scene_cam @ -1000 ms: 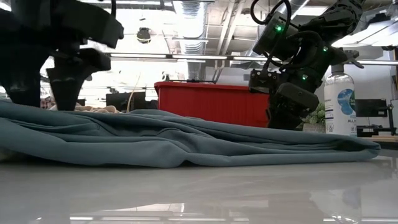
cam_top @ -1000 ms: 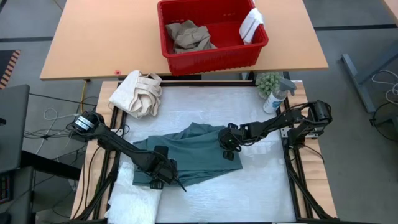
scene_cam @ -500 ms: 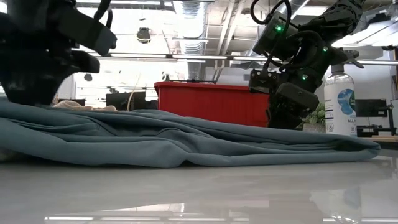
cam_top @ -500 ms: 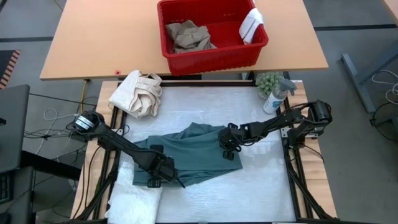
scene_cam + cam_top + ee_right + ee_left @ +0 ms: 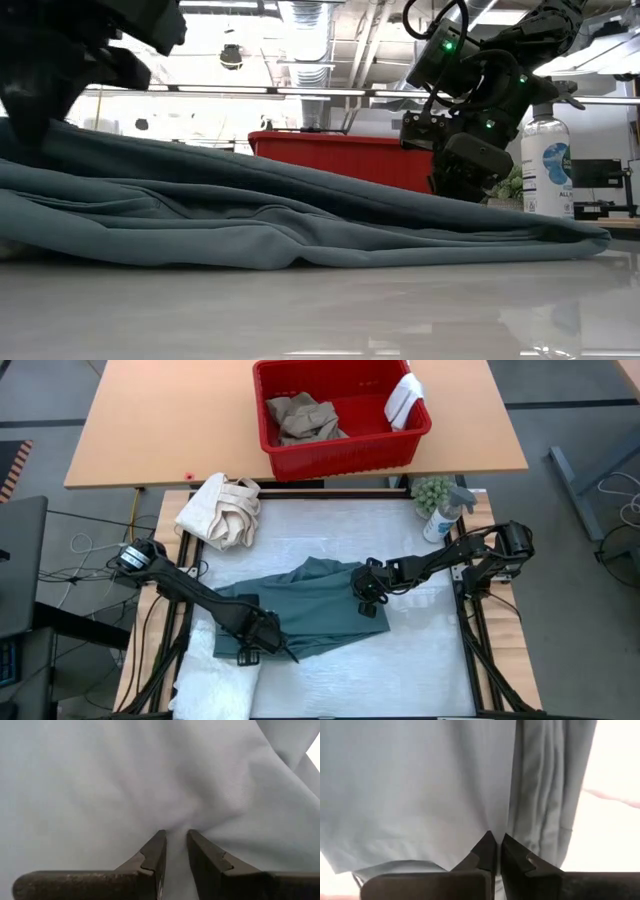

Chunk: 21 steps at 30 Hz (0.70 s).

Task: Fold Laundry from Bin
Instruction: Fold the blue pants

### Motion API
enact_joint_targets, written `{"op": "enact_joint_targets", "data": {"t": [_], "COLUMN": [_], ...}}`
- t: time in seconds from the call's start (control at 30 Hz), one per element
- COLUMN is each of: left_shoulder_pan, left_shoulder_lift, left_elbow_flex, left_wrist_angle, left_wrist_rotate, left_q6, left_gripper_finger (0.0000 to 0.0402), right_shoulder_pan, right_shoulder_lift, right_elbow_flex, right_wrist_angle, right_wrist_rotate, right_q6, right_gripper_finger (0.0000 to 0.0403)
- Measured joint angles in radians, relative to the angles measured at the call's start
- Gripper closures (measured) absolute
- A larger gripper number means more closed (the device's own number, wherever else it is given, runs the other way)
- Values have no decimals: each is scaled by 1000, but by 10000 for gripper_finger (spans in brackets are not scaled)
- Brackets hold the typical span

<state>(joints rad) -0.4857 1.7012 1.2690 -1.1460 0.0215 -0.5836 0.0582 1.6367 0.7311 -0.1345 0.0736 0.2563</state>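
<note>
The teal garment (image 5: 310, 605) lies rumpled mid-table, near of the red bin (image 5: 340, 415); soft, light and limp, it should drape and slide on the slick top, so edges or corners look best to pinch; the left gripper (image 5: 252, 643) has its jaws closed on the garment's near-left edge, cloth between the tips; the right gripper (image 5: 366, 590) pinches a fold at the right side, jaws narrowly apart.

Looked like a lab/workshop: exposed ceiling ducts (image 5: 300, 15) and strip lights above the right gripper (image 5: 465, 165), cables (image 5: 85, 555) on grey floor beside the frame-mounted table (image 5: 400, 670).
</note>
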Motion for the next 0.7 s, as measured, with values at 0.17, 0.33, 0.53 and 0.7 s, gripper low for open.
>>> {"op": "enact_joint_targets", "data": {"t": [0.17, 0.33, 0.53, 0.7], "left_shoulder_pan": [-44, -65, -65, -64], "left_shoulder_lift": [0, 0, 0, 0], "left_elbow_flex": [0, 0, 0, 0], "left_wrist_angle": [-9, 43, 99, 85], "left_wrist_rotate": [16, 1, 19, 67], "left_q6": [-48, -57, -67, -23], "left_gripper_finger": [400, 400, 400, 378], "right_shoulder_pan": [0, 0, 0, 0], "right_shoulder_lift": [0, 0, 0, 0], "right_elbow_flex": [0, 0, 1, 1], "right_wrist_angle": [0, -2, -5, -6], "right_wrist_rotate": [-1, -2, -3, -12], "right_q6": [-2, -7, -6, -3], "right_gripper_finger": [296, 296, 296, 296]}}
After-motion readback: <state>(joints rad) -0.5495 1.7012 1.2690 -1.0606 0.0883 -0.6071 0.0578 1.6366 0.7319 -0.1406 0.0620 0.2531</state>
